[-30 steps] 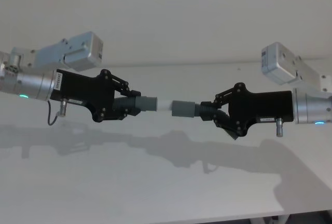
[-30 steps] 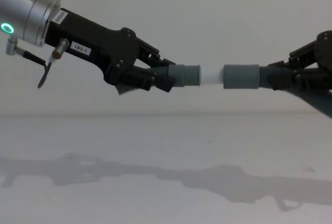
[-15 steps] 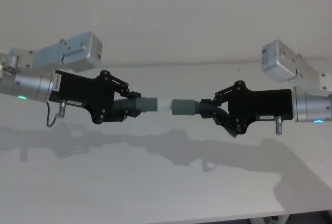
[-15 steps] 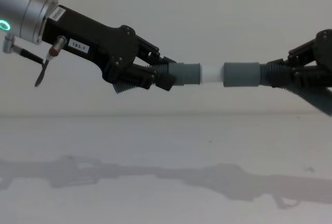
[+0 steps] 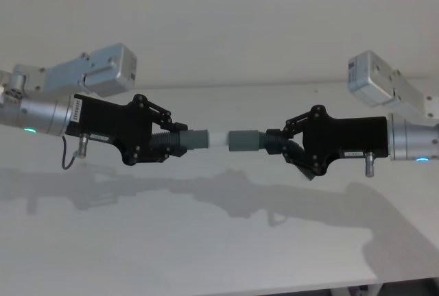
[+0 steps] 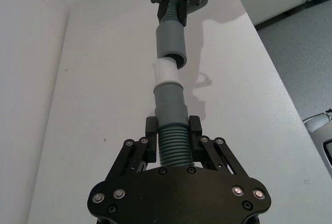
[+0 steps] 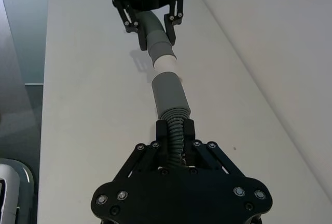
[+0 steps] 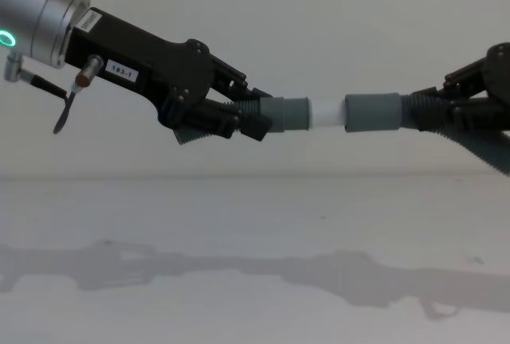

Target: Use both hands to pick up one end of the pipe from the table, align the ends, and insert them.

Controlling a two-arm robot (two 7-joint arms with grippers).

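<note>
At nine o'clock our left gripper (image 5: 171, 142) clamps the ribbed pipe piece (image 5: 191, 140), its bend hidden in the jaws; its white tip (image 5: 217, 138) meets the grey cuff (image 5: 243, 140) our right gripper (image 5: 281, 144) holds at three; both hang over the bare white table (image 5: 206, 241), wall behind.

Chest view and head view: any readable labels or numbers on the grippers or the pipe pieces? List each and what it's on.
"183-1": small white label on the side of the black plastic left gripper, chest view.
Rotated white sticker at the rear of the left gripper's black body, by the silver arm: too small to read.
White label on the side of the black plastic right gripper, head view: too small to read.
Dark grey ribbed pipe pieces: no text.
</note>
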